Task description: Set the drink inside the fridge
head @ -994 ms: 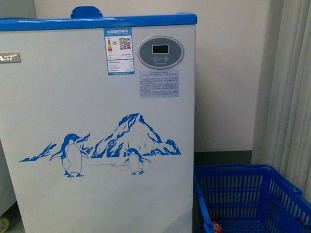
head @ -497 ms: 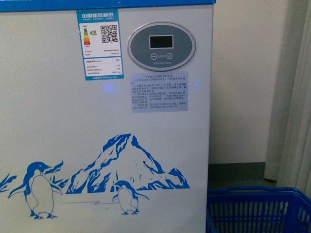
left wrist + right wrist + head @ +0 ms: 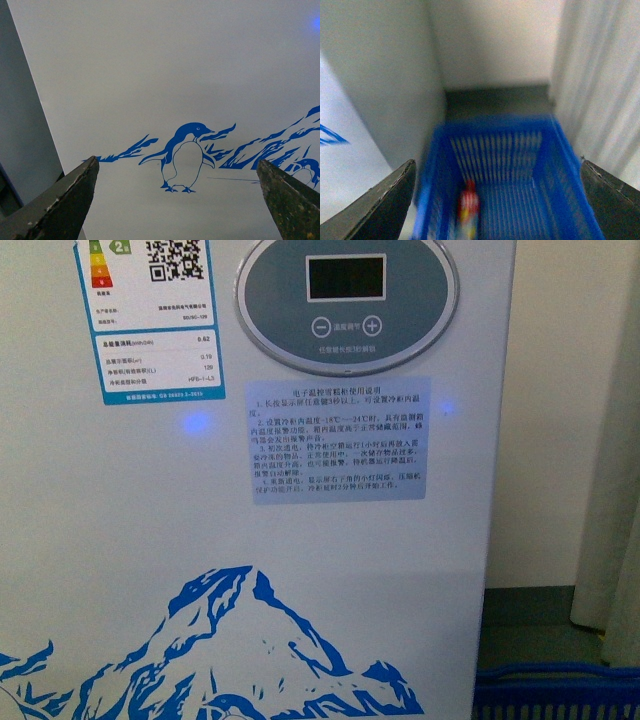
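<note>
The fridge (image 3: 150, 540) fills the front view at close range, a white front with a digital panel (image 3: 346, 302) and blue mountain print; its top rim and lids are out of view. My left gripper (image 3: 176, 161) is open and empty, facing the fridge front (image 3: 150, 75) at the penguin print. My right gripper (image 3: 497, 161) is open and empty above the blue mesh basket (image 3: 565, 165). The drink (image 3: 468, 207) lies in the basket, a blurred bottle with a red cap and red label. The fridge side (image 3: 340, 175) stands beside the basket.
The basket's rim (image 3: 560, 690) shows on the dark floor to the right of the fridge. A pale wall (image 3: 540, 390) is behind it. A white curtain (image 3: 600, 75) hangs close along the basket's far side, also at the front view's right edge (image 3: 615, 440).
The front view has closed in on the fridge: its blue top rim and most of the penguins have left the frame, the panel has grown, and only the basket's rim remains.
</note>
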Controlling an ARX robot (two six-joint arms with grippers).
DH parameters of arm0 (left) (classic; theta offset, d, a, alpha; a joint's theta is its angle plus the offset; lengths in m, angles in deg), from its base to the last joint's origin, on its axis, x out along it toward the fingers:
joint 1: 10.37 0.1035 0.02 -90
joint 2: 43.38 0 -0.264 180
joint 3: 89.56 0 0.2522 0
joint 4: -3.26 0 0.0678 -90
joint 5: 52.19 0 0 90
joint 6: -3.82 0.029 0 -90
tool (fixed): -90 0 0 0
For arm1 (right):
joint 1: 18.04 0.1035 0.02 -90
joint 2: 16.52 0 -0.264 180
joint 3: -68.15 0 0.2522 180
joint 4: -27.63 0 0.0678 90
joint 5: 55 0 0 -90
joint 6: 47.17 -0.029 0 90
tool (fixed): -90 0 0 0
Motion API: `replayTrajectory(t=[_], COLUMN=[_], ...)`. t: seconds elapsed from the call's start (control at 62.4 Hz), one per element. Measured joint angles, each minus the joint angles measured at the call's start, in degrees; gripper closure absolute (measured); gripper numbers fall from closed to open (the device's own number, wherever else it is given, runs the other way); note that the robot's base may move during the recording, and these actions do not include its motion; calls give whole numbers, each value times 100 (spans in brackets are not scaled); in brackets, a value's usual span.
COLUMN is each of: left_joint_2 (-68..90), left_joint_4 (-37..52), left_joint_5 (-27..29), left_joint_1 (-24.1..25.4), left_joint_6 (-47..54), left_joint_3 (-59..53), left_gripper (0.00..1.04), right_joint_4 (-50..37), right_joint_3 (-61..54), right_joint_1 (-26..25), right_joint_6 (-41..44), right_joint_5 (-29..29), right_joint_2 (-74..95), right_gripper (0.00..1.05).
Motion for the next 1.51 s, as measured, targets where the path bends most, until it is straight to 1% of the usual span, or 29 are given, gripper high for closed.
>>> replayTrajectory(t=[0.032, 0.048, 0.064, 0.128, 0.192, 0.208, 0.273, 0.321, 0.465, 0.513, 0.593, 0.722, 0.898, 1.026, 1.267, 1.507], left_joint_2=[-2, -2, 0, -2, -2, -2, -2, -2, 0, -2, -2, -2, -2, -2, -2, -2], left_joint_4=[0, 0, 0, 0, 0, 0, 0, 0, 0, 0, 0, 0, 0, 0, 0, 0], left_joint_5=[-4, -2, -2, 0, 0, -2, 0, -2, 0, 0, -2, -2, -2, -2, -2, 0], left_joint_1=[0, 0, 0, 0, 0, 0, 0, 0, 0, 0, 0, 0, 0, 0, 0, 0], left_joint_6=[2, 2, 2, 2, 2, 2, 2, 2, 2, 2, 2, 2, 2, 0, 2, 2], left_joint_3=[0, 0, 0, 0, 0, 0, 0, 0, 0, 0, 0, 0, 0, 0, 0, 0], left_gripper=[8, 8, 8, 8, 8, 8, 8, 8, 8, 8, 8, 8, 8, 8, 8, 8], right_joint_4=[420, 516, 511, -114, -789, -944, -1305, -1832, -2653, -2981, -3235, -3694, -3709, -3604, -3856, -3901], right_joint_3=[273, 420, 527, 916, 1241, 1320, 1493, 1720, 2079, 2396, 2859, 3604, 4557, 5123, 5965, 6483], right_joint_1=[-79, -184, -304, -804, -1036, -1049, -1034, -935, -876, -892, -901, -868, -955, -955, -723, -474], right_joint_6=[-323, -518, -721, -1110, -1285, -1327, -1362, -1366, -1325, -1294, -1307, -1523, -1458, -1403, -1467, -1541], right_joint_5=[-170, -179, -70, 535, 887, 992, 1113, 1241, 1449, 1469, 1471, 1663, 1884, 1873, 2175, 2247], right_joint_2=[546, 949, 1325, 2900, 4199, 4529, 5296, 6395, 8052, 8900, 9986, 11595, 12854, 13527, 14655, 15306], right_gripper=[7, 7, 7, 7, 7, 7, 7, 7, 7, 7, 7, 7, 7, 7, 7, 7])
